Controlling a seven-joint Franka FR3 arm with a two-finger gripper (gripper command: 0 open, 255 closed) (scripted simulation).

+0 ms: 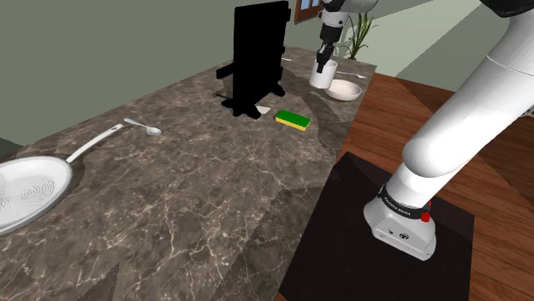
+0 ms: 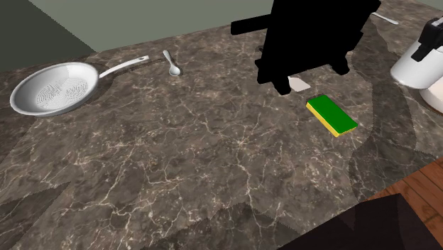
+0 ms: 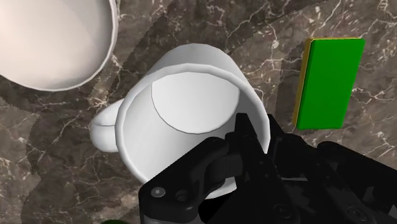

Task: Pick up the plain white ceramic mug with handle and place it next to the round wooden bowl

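Note:
A plain white mug (image 3: pixel 191 108) with a handle stands upright on the marble counter, close beside a pale round bowl (image 3: pixel 51 38). In the wrist view my black gripper (image 3: pixel 262 133) clasps the mug's wall on the side opposite the handle, with one finger inside the rim and one outside. In the shoulder view the mug (image 1: pixel 323 77) is at the counter's far end under the gripper (image 1: pixel 322 61), with the bowl (image 1: pixel 346 89) to its right. In the second exterior view the mug (image 2: pixel 414 67) and gripper (image 2: pixel 431 37) are at the right edge.
A green and yellow sponge (image 1: pixel 293 120) lies near the mug. A tall pure black shape (image 1: pixel 255 56) stands left of it. A steel pan (image 1: pixel 30 190) and a spoon (image 1: pixel 144 126) lie toward the counter's near left. The counter edge (image 1: pixel 342 141) drops to a wood floor.

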